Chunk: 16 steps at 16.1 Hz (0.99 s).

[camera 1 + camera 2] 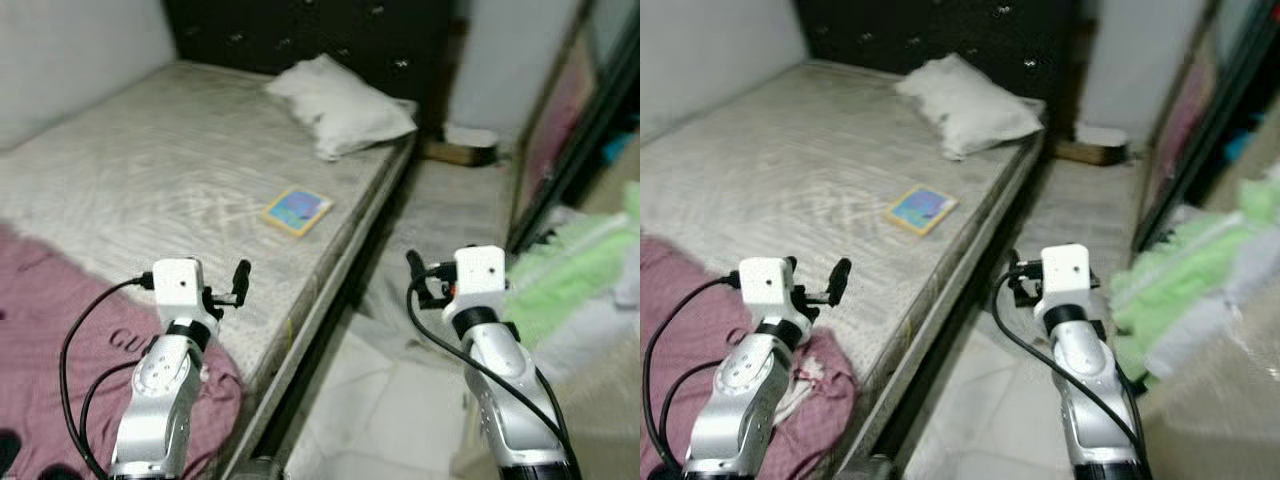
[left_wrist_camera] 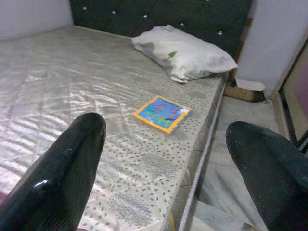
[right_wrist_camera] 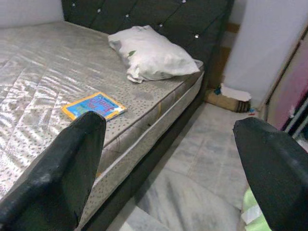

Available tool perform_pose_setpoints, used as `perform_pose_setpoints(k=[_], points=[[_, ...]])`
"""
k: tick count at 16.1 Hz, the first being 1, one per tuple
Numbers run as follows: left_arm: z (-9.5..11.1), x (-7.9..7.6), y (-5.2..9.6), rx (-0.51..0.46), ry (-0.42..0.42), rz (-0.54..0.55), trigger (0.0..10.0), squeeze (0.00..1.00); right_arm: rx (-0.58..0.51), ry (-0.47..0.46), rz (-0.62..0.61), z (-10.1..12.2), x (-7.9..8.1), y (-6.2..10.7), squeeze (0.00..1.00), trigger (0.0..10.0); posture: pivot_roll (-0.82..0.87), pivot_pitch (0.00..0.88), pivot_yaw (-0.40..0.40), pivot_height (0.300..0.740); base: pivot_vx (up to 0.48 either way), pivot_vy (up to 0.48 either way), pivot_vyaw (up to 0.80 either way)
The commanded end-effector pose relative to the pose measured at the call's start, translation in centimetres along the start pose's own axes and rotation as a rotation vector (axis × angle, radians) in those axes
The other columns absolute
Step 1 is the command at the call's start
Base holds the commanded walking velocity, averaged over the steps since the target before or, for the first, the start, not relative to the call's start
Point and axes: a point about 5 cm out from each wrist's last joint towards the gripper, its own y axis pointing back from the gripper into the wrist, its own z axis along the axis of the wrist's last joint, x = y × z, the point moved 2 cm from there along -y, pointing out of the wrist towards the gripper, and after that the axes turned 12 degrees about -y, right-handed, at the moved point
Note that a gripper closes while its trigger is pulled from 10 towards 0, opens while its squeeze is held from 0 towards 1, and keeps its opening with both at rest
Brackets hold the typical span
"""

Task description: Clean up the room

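Observation:
A blue book with a yellow border (image 1: 298, 210) (image 2: 162, 113) (image 3: 94, 106) lies flat on the bare grey mattress (image 1: 160, 170), near its right edge. A white pillow (image 1: 340, 105) (image 2: 185, 54) rests at the head end by the dark tufted headboard (image 1: 300, 30). A pink blanket (image 1: 70, 330) is heaped on the mattress's near left part. My left gripper (image 1: 226, 287) (image 2: 166, 166) hovers open over the blanket's edge, short of the book. My right gripper (image 1: 428, 280) (image 3: 168, 168) is open above the floor beside the bed, holding nothing.
A narrow tiled aisle (image 1: 400, 380) runs between the bed and a wardrobe (image 1: 560, 140) on the right. A green and white pile of fabric (image 1: 570, 290) lies at the right. A low brown box (image 1: 460, 150) sits on the floor at the aisle's far end.

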Motion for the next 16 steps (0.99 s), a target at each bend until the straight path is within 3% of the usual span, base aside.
perform_pose_setpoints(k=[1,16], points=[[-0.17,0.81,0.03,0.013,-0.022,0.022,10.0,0.0,-0.01,-0.012,0.024,0.23,0.74,-0.23,0.0,10.0,0.03,0.0,-0.017,0.74,0.0,0.0,0.8],[-0.29,0.41,-0.1,0.018,-0.01,0.013,10.0,0.0,-0.015,-0.002,0.035,0.35,0.75,-0.48,0.0,10.0,0.02,0.0,-0.018,0.74,0.0,0.0,0.8]])
